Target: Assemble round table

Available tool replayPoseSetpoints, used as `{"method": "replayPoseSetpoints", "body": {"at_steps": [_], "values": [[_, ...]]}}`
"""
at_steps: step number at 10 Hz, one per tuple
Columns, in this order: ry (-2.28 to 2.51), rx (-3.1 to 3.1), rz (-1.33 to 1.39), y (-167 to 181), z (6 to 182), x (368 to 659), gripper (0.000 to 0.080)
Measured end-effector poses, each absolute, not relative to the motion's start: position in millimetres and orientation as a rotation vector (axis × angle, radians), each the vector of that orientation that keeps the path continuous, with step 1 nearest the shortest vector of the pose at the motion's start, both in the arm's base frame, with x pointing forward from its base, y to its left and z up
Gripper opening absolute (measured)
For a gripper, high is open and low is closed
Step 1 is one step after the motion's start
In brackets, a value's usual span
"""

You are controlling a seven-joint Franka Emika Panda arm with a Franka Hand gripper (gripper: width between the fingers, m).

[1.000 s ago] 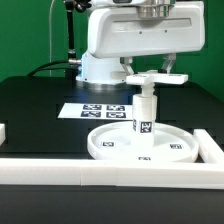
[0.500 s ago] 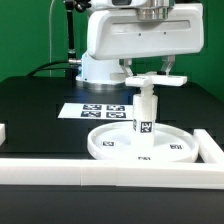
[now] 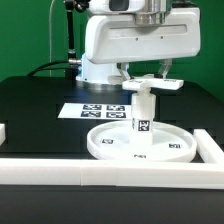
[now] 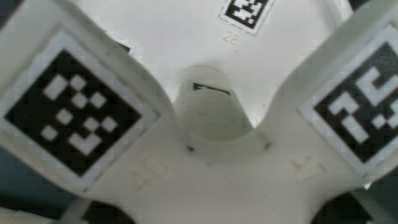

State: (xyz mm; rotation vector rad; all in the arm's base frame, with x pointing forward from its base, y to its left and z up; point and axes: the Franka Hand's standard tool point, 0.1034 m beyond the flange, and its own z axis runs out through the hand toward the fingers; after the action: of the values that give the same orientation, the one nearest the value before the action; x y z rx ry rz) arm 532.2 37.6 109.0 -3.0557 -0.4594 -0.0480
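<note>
The round disc top (image 3: 105, 146) lies on the table near the front. The short leg (image 3: 143, 118) stands upright at its middle. The flat cross-shaped base (image 3: 150, 86) sits on top of the leg, slightly tilted. My gripper (image 3: 150, 73) comes down from above and is shut on the base. In the wrist view the base (image 4: 205, 160) fills the picture, with two marker arms spreading out, and the disc top (image 4: 169, 25) shows beyond it. The fingertips are hidden there.
The marker board (image 3: 100, 110) lies flat behind the disc. Long white border bars run along the front (image 3: 110, 172), at the exterior view's right (image 3: 211, 148) and at its left (image 3: 3, 131). The robot's base (image 3: 95, 68) stands behind.
The cross-shaped base in my grip on top of the leg sits a little lower.
</note>
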Motion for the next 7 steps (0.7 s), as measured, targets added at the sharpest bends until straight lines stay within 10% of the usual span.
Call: {"method": "replayPoseSetpoints", "body": {"at_steps": [7], "values": [[-0.462,-3.056,-0.026,38.0,99.4,529.7,0.0453]]}}
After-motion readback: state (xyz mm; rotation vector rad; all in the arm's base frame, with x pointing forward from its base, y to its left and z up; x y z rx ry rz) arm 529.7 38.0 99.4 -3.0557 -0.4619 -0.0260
